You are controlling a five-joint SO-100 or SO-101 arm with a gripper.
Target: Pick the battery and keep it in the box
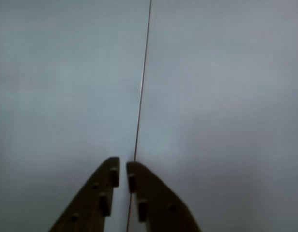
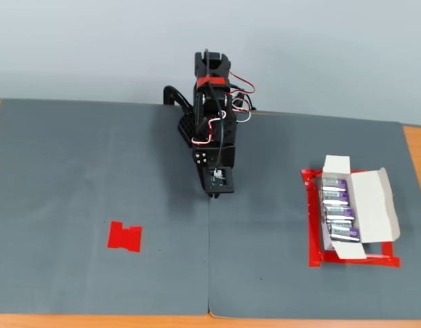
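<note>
1. Four small purple-and-silver rectangular batteries (image 2: 337,212) lie inside the open white cardboard box (image 2: 374,201), stacked in a column, each long axis running left-right in the fixed view.
2. The box sits on a red tape frame (image 2: 313,232), right of the black robot arm (image 2: 212,116).
3. The wrist view shows the gripper (image 1: 123,172): fingers nearly together, empty, over the grey mat seam (image 1: 141,87).
4. The fixed view alone shows a red tape patch (image 2: 124,236) at left.
</note>
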